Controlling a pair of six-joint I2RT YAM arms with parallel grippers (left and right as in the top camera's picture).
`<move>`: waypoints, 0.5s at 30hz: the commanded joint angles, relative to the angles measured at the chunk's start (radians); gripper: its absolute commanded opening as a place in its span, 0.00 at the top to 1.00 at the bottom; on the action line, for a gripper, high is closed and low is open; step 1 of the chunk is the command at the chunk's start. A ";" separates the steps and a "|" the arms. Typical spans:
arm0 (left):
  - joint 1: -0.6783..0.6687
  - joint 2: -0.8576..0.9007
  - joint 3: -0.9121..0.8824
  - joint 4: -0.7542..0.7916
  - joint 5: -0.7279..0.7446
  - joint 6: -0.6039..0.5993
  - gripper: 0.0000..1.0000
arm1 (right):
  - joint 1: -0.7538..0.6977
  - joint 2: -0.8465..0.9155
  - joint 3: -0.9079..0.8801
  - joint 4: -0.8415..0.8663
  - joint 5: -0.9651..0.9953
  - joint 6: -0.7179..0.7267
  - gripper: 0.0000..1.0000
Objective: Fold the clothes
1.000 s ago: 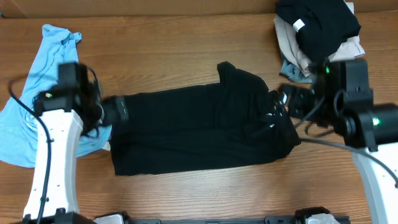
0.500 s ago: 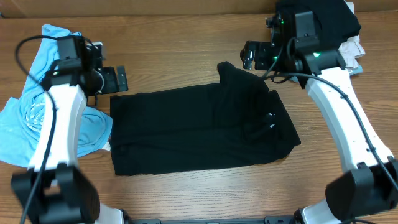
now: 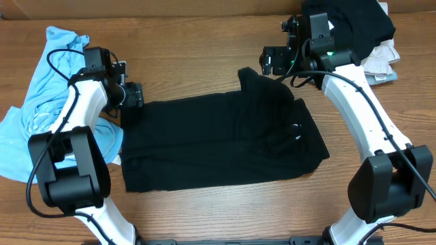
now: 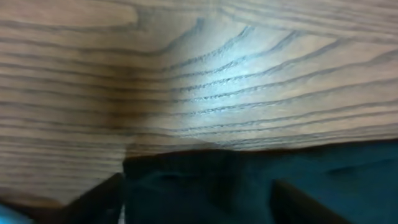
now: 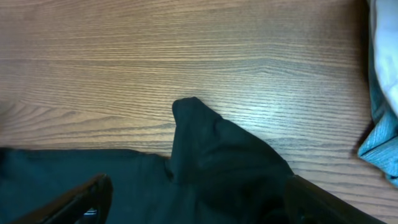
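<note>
The black shirt (image 3: 218, 143) lies flat across the middle of the table, folded into a wide band, with a flap sticking up at its top right corner (image 3: 248, 78) and small white logos near its right end. My left gripper (image 3: 133, 95) is open just above the shirt's top left corner (image 4: 205, 180). My right gripper (image 3: 272, 61) is open high above the table, near the top right flap (image 5: 205, 137). Neither holds cloth.
A light blue garment (image 3: 41, 109) lies crumpled at the left, beside the left arm. A pile of folded garments (image 3: 354, 34), black on top over beige and grey-blue, sits at the back right; its grey-blue edge shows in the right wrist view (image 5: 382, 124).
Both arms swung from the shirt's ends to its far edge one second ago. Since then the left gripper has moved slightly down to the top left corner; the right gripper also moved down.
</note>
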 commanded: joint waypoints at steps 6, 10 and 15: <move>-0.008 0.100 0.009 -0.008 0.000 -0.204 0.36 | 0.015 0.064 0.023 0.042 0.002 0.013 0.11; -0.008 0.125 0.009 -0.005 0.000 -0.220 0.37 | 0.032 0.092 0.023 0.046 0.002 0.012 0.11; -0.008 0.141 0.009 -0.006 0.000 -0.220 0.69 | 0.051 0.118 0.023 0.082 0.003 0.012 0.12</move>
